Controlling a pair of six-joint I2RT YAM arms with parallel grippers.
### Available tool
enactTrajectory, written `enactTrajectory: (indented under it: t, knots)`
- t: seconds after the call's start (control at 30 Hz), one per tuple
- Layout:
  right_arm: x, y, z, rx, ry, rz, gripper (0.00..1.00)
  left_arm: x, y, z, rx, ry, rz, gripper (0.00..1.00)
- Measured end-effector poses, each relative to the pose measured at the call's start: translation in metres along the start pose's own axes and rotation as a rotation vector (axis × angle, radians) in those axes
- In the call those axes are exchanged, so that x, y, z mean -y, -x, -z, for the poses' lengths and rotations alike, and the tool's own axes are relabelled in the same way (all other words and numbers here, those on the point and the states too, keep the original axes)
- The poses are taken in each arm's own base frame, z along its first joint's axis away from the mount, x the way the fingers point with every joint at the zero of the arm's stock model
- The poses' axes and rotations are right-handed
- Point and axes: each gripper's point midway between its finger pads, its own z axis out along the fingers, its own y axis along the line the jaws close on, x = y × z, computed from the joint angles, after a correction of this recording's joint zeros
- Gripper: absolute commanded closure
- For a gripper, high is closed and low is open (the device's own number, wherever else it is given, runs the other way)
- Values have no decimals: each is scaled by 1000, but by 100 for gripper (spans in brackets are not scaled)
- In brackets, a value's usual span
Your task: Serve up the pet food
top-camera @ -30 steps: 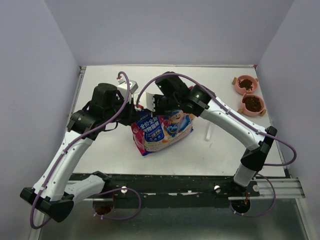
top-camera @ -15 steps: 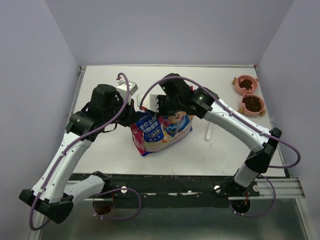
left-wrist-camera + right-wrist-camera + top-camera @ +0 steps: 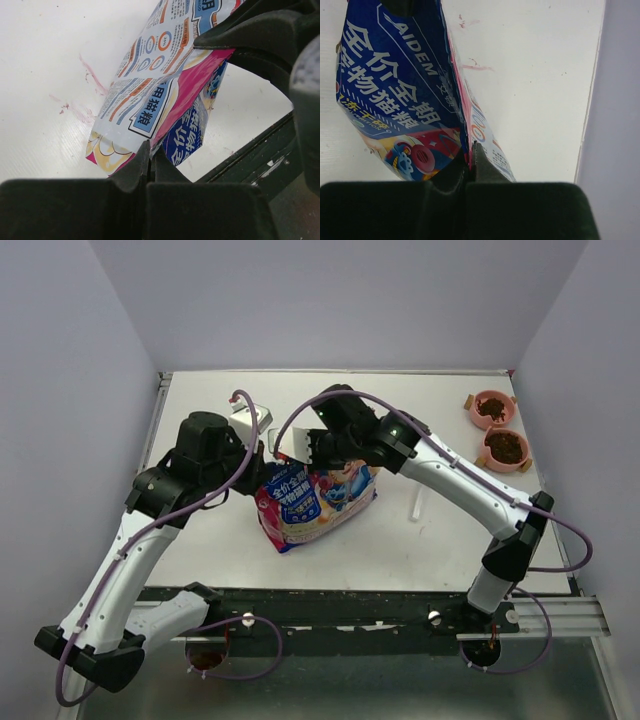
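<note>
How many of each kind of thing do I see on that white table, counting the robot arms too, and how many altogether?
Glossy pink-and-blue printed bag: 1
Round pink bowls: 2
Heaps of dark brown dry kibble pellets, one in each bowl: 2
Clear plastic scoop: 1
White robot arms: 2
Total: 8

Bag (image 3: 160, 95) partly out of frame in both wrist views
</note>
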Motion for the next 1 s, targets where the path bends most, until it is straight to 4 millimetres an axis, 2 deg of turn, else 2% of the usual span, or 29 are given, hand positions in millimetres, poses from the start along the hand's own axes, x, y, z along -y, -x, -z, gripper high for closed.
enactTrajectory:
  t: [0.03,0.07,0.13,0.47,0.53,0.57,0.6,0.73,0.77,0.87,0.93,1.0]
  knots:
    - [0,1,-1,3,2,-3,82,0,0,1,0,1,-2,100]
    - [0,1,-1,7,4,-5,76,0,-1,2,2,2,-6,100]
    - [1,1,-1,7,1,-10,72,0,-2,4,0,3,-8,100]
    - [20,-26,6,-22,-36,-56,70,0,-1,6,7,6,-12,100]
    - [22,-32,7,-29,-41,-62,75,0,-1,6,7,5,-13,100]
    - [23,-34,8,-30,-43,-66,89,1,-1,6,7,4,-14,100]
    - [23,-35,9,-29,-41,-67,100,1,-1,7,8,4,-15,100]
    - [20,-36,7,-26,-24,-55,100,2,-1,6,8,-1,-18,100]
    - [20,-36,7,-22,-19,-56,100,2,-2,6,7,-6,-18,95]
    - [19,-35,9,-13,-10,-59,100,4,-2,6,6,-17,-18,64]
    - [18,-37,10,-14,1,-69,100,7,-1,7,13,-31,-17,52]
    - [18,-38,11,-9,8,-80,100,9,3,10,32,-35,-15,47]
